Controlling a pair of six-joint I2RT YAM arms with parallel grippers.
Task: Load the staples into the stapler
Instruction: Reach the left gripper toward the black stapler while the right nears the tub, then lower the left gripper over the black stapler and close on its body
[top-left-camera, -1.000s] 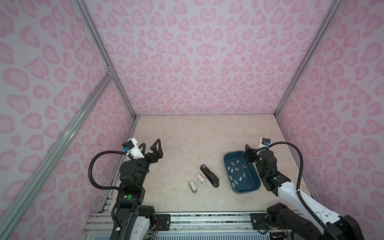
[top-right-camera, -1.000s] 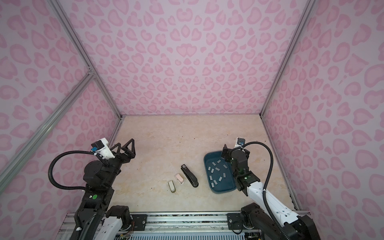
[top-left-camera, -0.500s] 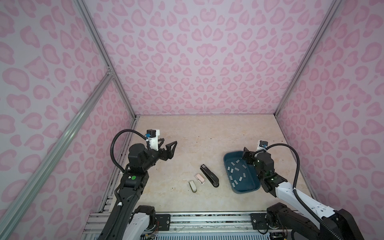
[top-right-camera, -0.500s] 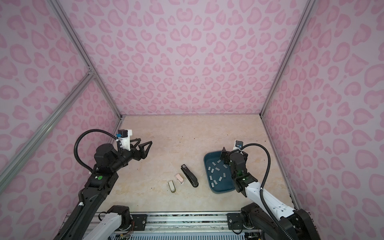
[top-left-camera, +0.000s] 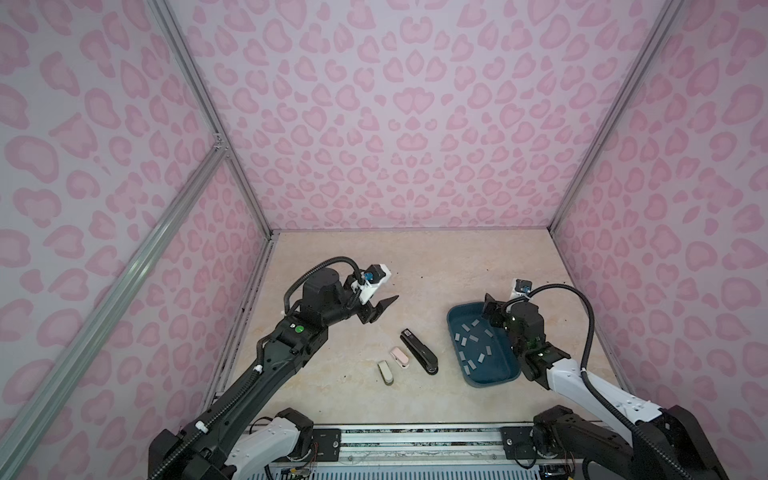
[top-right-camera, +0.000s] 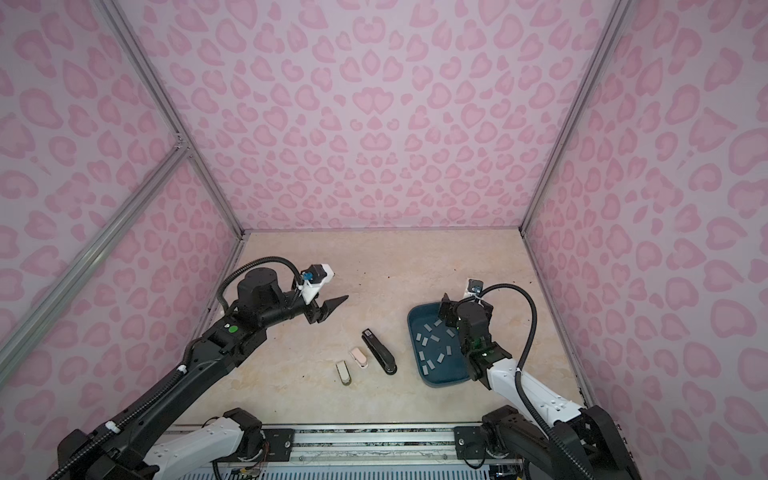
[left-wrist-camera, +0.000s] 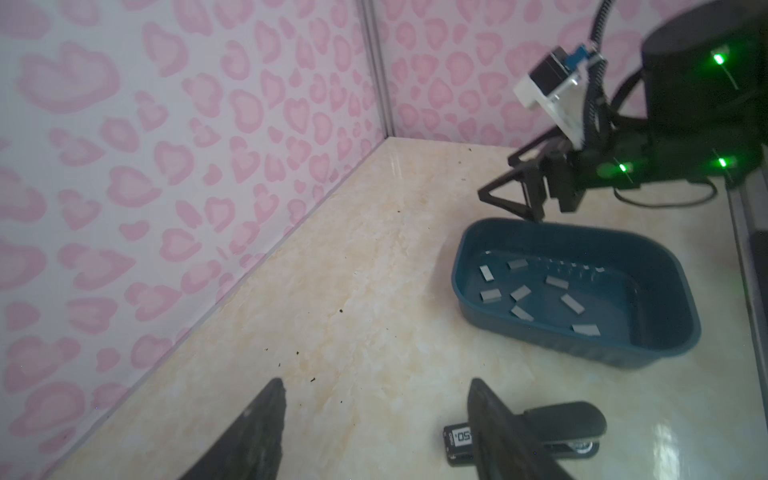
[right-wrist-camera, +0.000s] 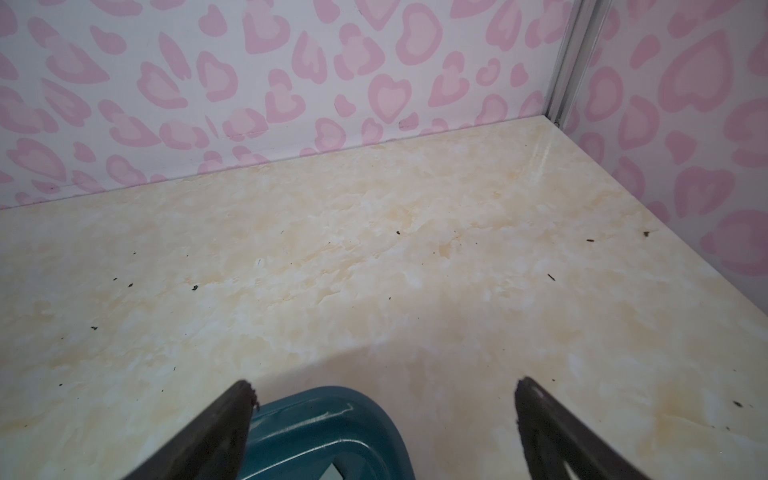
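The black stapler lies closed on the beige table, near the middle front. Several grey staples lie loose in a teal tray to its right. My left gripper hovers behind and left of the stapler, open and empty. In the left wrist view the stapler shows partly behind one finger. My right gripper stands wide open above the tray's far end, holding nothing.
A small pink stapler and a small beige stapler lie just left of the black one. Pink-patterned walls close in the table on three sides. Bare tabletop stretches behind the things.
My left arm has swung from beside the left wall out toward the middle of the table, and its jaws have narrowed. The right gripper has barely shifted over the tray.
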